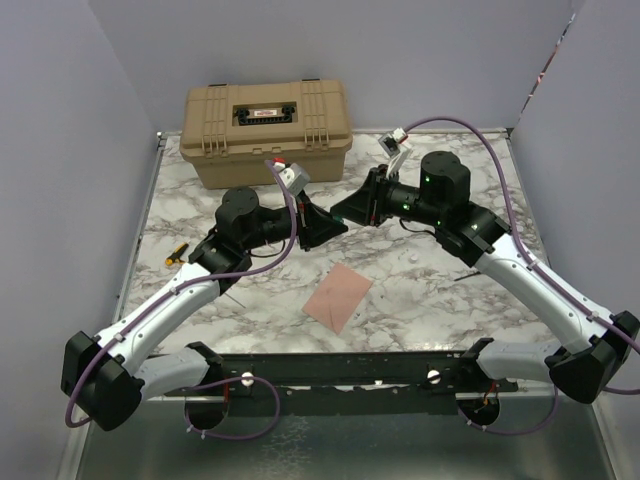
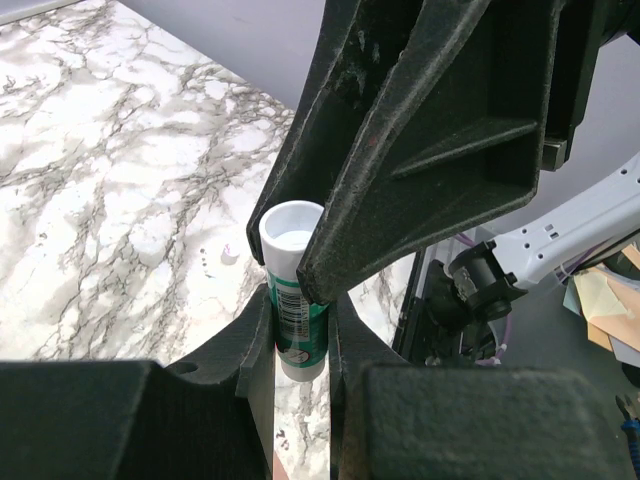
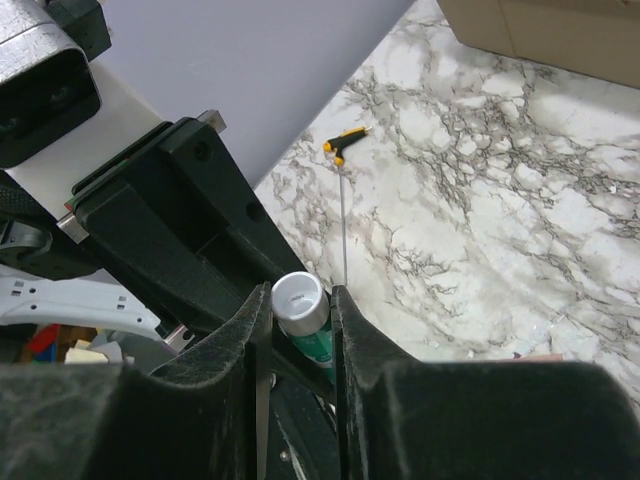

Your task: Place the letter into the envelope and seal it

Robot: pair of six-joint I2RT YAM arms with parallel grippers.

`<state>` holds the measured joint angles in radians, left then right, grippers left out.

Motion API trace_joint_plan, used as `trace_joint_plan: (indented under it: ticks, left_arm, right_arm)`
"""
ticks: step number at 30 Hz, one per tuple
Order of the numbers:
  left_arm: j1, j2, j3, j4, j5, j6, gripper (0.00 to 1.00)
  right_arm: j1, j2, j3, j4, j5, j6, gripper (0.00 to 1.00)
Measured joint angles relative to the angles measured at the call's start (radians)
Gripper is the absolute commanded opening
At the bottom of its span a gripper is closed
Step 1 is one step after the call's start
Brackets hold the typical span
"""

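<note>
Left claw and right claw both pinch one glue stick — envelope flat on the counter near them, tan case shut beyond.

Case: stood at the far edge of the table, left of centre.
Envelope: lay flat near the front, centre.
Screwdriver: lay by the left edge.
Glue stick: above centre, seemingly clamped between left gripper and right gripper.

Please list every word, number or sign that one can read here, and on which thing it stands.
Nothing is legible.
Tan plastic case: white and red label on the lid's handle, too small to read.
Green and white glue stick: barcode only, digits too blurred.
</note>
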<state>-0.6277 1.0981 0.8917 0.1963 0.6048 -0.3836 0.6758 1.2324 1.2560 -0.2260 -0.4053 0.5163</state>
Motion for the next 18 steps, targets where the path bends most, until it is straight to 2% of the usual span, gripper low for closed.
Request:
trace_joint_plan:
  ticks: [1,5,8,18]
  left_arm:
    - [0.000,0.000,0.000,-0.001,0.000,-0.001,0.00]
    - [0.003,0.000,0.000,0.000,0.022,0.002,0.00]
    - [0.005,0.000,0.000,0.005,0.089,0.016,0.00]
    - [-0.018,-0.036,-0.013,0.043,0.389,0.072,0.00]
  right_arm:
    - [0.000,0.000,0.000,0.000,0.000,-0.005,0.01]
    - [0.000,-0.007,-0.002,-0.001,-0.010,-0.039,0.00]
    - [0.001,-0.036,-0.026,0.011,-0.060,-0.086,0.00]
    - [-0.017,-0.138,-0.103,0.061,-0.510,-0.368,0.00]
